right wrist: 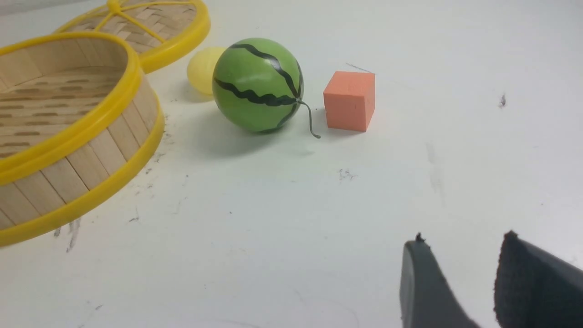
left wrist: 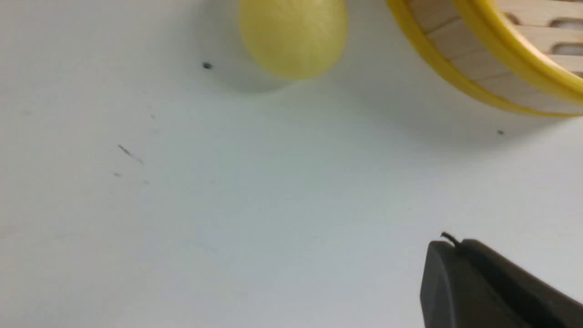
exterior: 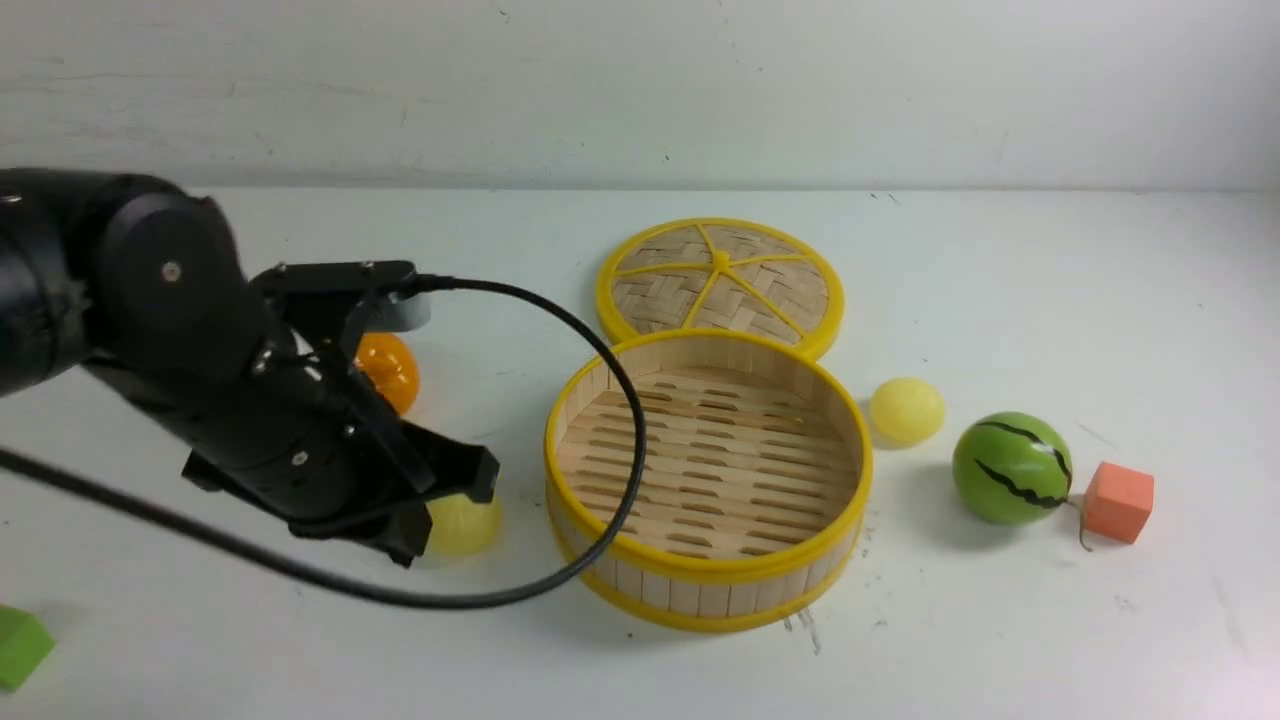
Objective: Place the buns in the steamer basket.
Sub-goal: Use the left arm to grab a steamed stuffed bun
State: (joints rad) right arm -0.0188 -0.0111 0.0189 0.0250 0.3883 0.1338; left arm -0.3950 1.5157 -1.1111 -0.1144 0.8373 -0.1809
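The steamer basket stands at the table's middle with nothing on its slatted floor. One pale yellow bun lies just left of it, partly behind my left gripper. In the left wrist view that gripper is shut and holds nothing; the bun lies a little beyond its tip, next to the basket wall. The other bun rests right of the basket, apart from it. My right gripper stands open over bare table, well short of that bun; it does not show in the front view.
The woven lid lies flat behind the basket. An orange tangerine sits behind my left arm. A green striped ball and an orange cube stand right of the far bun. A green block lies at the front left edge.
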